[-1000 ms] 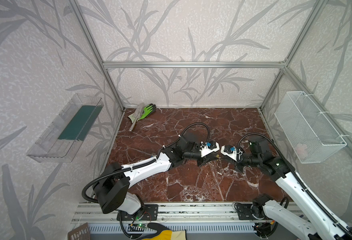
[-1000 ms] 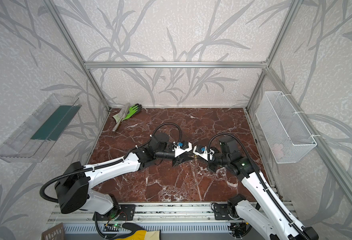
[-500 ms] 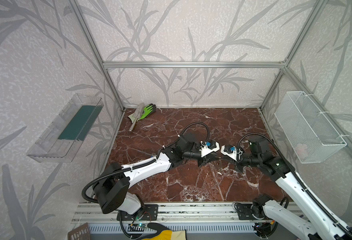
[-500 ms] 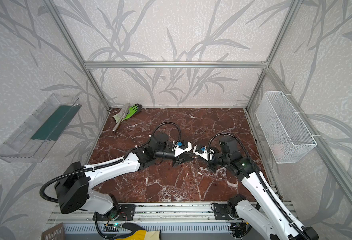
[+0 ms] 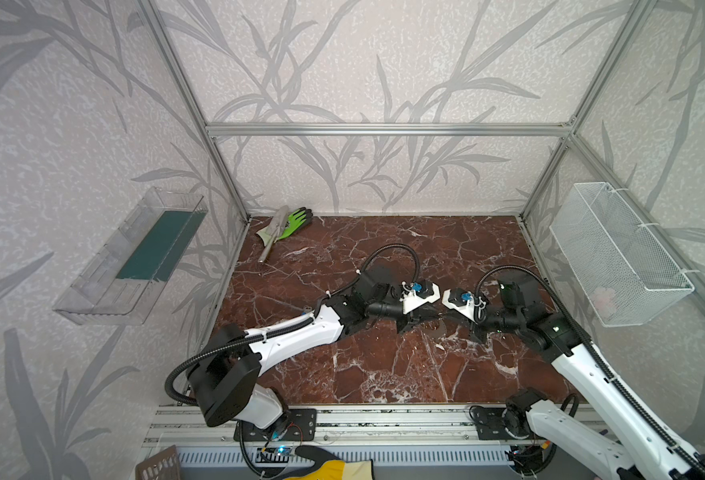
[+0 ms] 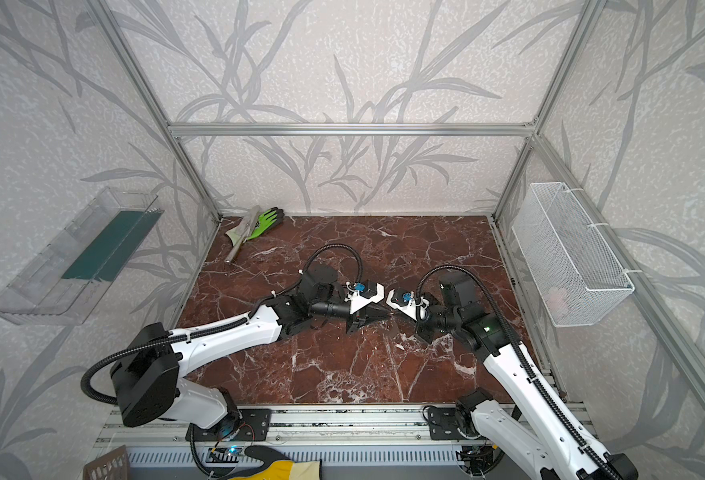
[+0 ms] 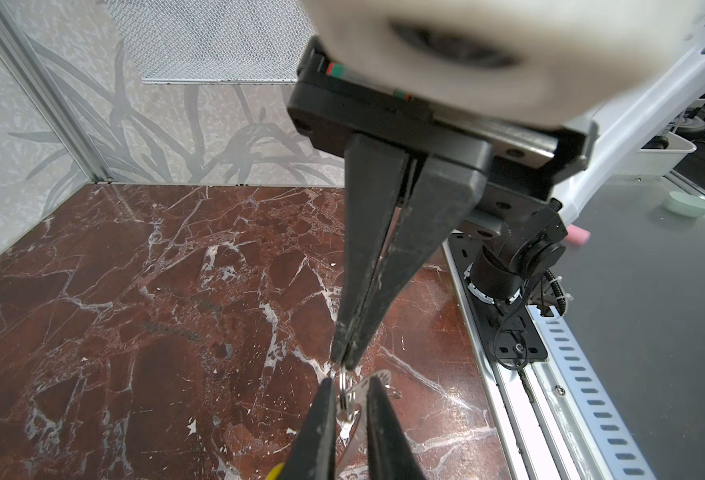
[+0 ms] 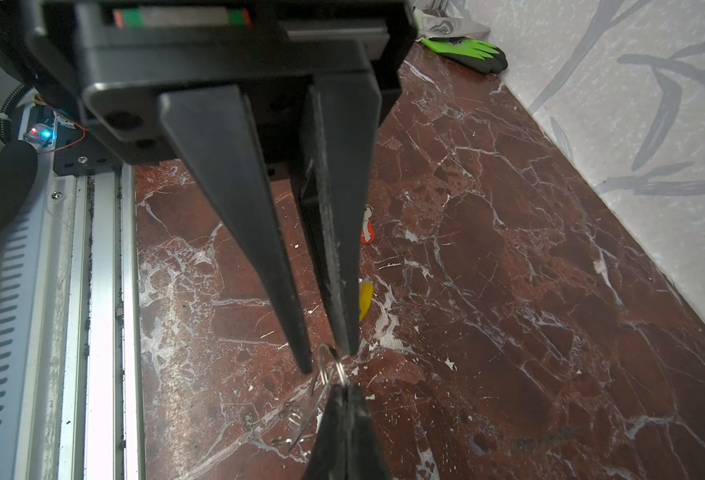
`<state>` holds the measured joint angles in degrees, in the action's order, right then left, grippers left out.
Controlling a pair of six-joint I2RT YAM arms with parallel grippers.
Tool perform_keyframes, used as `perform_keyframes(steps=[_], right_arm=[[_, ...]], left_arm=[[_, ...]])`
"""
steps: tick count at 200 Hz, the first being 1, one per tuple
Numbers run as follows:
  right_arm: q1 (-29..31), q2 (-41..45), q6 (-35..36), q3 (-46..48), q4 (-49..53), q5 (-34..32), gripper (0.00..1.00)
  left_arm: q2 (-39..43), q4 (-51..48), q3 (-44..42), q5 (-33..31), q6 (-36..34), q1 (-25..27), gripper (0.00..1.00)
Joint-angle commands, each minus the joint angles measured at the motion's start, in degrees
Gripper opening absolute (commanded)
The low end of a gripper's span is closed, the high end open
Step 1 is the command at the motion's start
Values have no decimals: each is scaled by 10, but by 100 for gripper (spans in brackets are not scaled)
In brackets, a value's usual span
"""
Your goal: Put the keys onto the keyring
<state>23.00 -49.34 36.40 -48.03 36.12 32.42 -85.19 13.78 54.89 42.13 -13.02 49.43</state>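
Right gripper (image 7: 345,361): pressed together, pinching the keyring (image 7: 344,395) by its edge, just above the table (image 8: 508,249).
Left gripper (image 8: 329,358): we see its fingers slightly spread, straddling the keyring; contact is unclear to us.
Red key (image 8: 367,228): flat on the table, well apart from the keyring.

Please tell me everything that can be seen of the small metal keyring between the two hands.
The keyring is a small, thin ring of shiny silver wire, seemingly two close coils. It is held over the red marble table, nearly edge-on in the left wrist view. The shut right hand pinches its rim at the fingertips. The left hand has its fingers apart, one on each side of it; whether they touch it is unclear.
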Motion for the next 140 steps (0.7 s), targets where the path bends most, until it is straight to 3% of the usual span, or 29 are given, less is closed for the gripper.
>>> perform_keyframes(steps=[1, 31, 140], right_arm=[[3, 12, -9, -13, -15, 9, 0], [3, 15, -13, -12, -19, 11, 0], [3, 18, -13, -8, -33, 9, 0]], left_arm=[[-9, 13, 4, 11, 4, -1, 17], [-13, 17, 3, 8, 5, -2, 16], [-10, 61, -10, 34, 13, -2, 0]])
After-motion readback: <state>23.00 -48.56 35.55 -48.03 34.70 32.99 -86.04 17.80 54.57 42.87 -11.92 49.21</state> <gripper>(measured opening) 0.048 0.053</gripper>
